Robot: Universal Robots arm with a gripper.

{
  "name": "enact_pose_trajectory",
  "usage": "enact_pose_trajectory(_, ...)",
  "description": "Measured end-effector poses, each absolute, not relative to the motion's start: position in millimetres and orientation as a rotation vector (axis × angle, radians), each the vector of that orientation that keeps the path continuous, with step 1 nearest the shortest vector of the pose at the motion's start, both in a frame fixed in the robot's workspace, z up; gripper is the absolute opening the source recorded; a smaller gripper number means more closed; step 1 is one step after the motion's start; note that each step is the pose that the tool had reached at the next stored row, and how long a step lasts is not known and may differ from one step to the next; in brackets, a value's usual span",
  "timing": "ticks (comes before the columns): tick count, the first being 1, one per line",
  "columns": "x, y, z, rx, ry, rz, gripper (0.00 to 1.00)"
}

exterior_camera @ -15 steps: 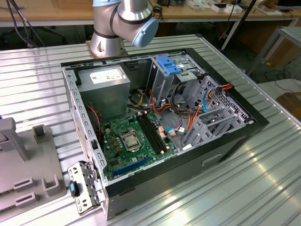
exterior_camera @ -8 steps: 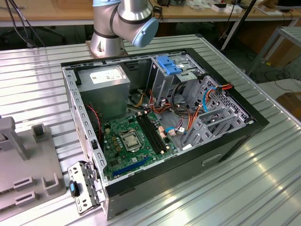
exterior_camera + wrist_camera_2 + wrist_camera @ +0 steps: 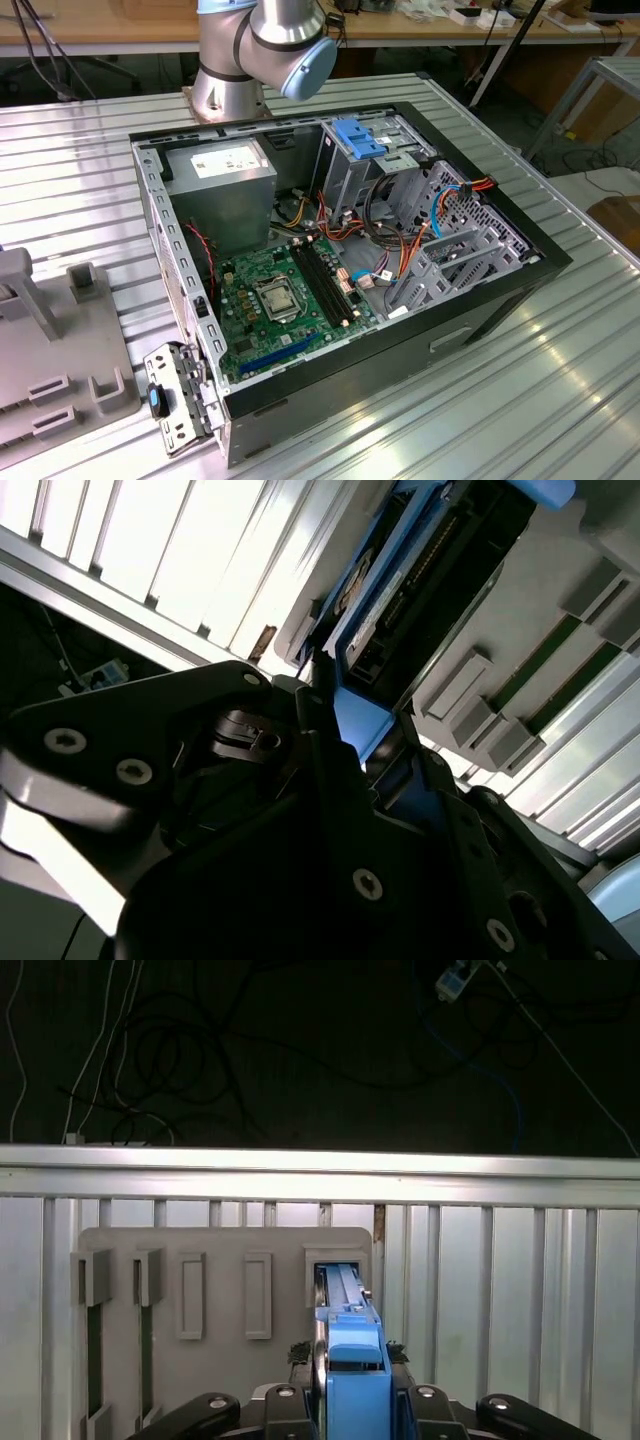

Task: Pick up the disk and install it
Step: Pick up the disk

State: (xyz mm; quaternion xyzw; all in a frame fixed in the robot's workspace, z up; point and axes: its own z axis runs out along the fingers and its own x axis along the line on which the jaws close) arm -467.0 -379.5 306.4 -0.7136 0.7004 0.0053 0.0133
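The disk [image 3: 354,1358], grey metal in a bright blue carrier, stands on edge between the fingers of my gripper [image 3: 355,1405] in the first wrist view. The gripper is shut on the carrier's blue end. The disk's far end reaches the open slot of a grey holder [image 3: 220,1250] lying on the slatted table. In the second wrist view the disk [image 3: 420,570] shows its connector edge, and its blue tab sits clamped in the black gripper [image 3: 350,742]. Whether the disk still rests in the slot I cannot tell.
An open computer case [image 3: 540,270] lies on the slatted metal table [image 3: 560,400], with a motherboard, cables and a tall grey drive bay topped by a blue bracket [image 3: 357,137]. The grey holder [image 3: 60,340] is at the exterior view's left. The arm's base [image 3: 270,40] stands behind the case.
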Motion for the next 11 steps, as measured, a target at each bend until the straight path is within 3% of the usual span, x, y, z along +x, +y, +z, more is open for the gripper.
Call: enact_pose_trajectory(11, -467.0, -379.5, 303.9, -2.222, 2.182, 0.016, 0.37)
